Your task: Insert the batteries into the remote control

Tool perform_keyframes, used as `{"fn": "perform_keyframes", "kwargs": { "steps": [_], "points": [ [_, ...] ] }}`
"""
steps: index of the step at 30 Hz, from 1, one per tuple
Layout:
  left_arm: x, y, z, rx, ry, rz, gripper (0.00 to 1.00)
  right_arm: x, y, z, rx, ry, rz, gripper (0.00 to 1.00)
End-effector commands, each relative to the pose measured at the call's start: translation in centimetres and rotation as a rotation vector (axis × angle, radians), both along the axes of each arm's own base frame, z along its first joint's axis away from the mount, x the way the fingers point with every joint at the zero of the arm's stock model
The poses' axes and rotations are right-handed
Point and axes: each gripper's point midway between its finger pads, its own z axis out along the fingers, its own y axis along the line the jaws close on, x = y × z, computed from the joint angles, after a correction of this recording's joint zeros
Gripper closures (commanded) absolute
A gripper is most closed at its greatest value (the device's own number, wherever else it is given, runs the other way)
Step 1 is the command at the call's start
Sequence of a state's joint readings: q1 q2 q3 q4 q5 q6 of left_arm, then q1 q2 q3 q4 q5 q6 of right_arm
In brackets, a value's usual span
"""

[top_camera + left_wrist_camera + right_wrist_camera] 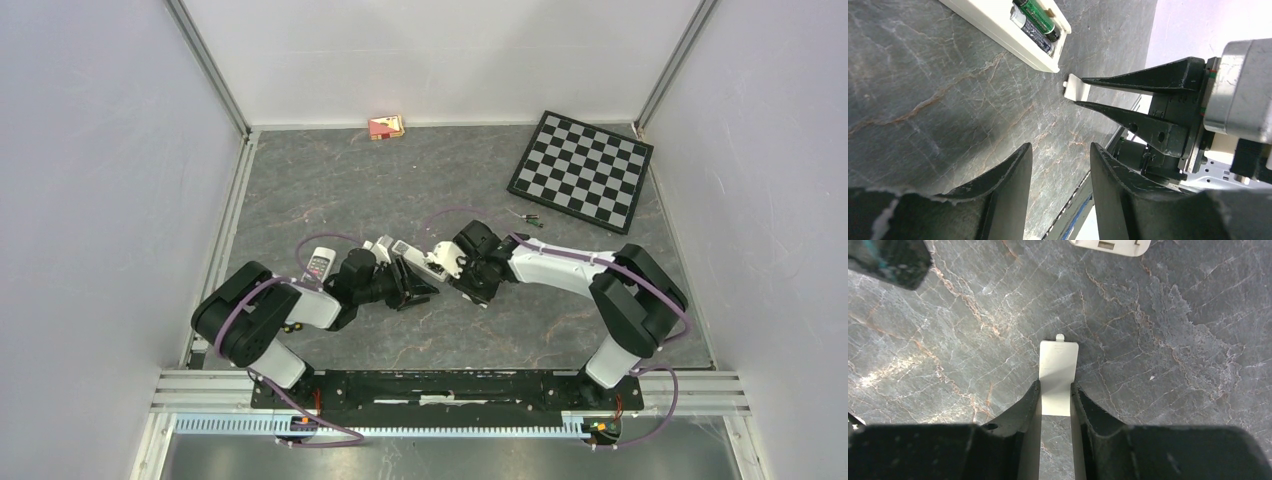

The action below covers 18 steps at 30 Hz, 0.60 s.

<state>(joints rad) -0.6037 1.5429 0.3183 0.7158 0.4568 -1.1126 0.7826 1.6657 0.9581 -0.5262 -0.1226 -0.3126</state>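
Landmark for all positions: remote control [998, 22], white, lying back-up on the grey marbled table [330, 190], battery bay uncovered.

Nearest the arm bases: left gripper [1060, 170], on the near side of the remote. Fingers apart, nothing between them, only bare table showing in the gap. No contact with the remote seen from its wrist camera.

Just to the right of the remote's bay end: right gripper [1055, 385]. Fingers pressed against both long edges of the battery cover [1059, 362], a flat white panel with a small tab at its free end. The tab end points toward the remote; cover and remote are near each other but apart, with table visible between them.

In the remote: the batteries [1040, 17], two cells lying side by side in the open bay, one green-wrapped, one dark with a silvery end.

Left of the remote, near it: second small white device with a dark face [320, 266], partly behind the left arm.

Right of the remote and farther back: slim dark-and-green items [525, 218], too small to identify.

Beyond those: checkerboard [580, 170], flat, turned at an angle.

Farthest, well behind the remote at the back wall: small red box [386, 127].
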Motion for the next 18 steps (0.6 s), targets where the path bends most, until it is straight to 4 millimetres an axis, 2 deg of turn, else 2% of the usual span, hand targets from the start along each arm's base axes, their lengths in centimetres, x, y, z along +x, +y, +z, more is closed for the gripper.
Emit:
{"fn": "perform_keyframes", "kwargs": {
  "steps": [1, 13, 18],
  "points": [
    [0.9, -1.8, 2.2, -0.092, -0.038, -0.021, 0.48, -0.1, 0.7, 0.9, 0.074, -0.026, 0.014, 0.74],
    [1.0, -2.8, 1.2, -0.075, -0.001, -0.005, 0.49, -0.3, 1.5, 3.2, 0.158, -0.063, 0.030, 0.69],
    [0.7, -3.9, 1.3, -0.090, 0.012, -0.029, 0.49, -0.3, 2.2, 3.9, 0.209, -0.068, 0.043, 0.69]
  ]
}}
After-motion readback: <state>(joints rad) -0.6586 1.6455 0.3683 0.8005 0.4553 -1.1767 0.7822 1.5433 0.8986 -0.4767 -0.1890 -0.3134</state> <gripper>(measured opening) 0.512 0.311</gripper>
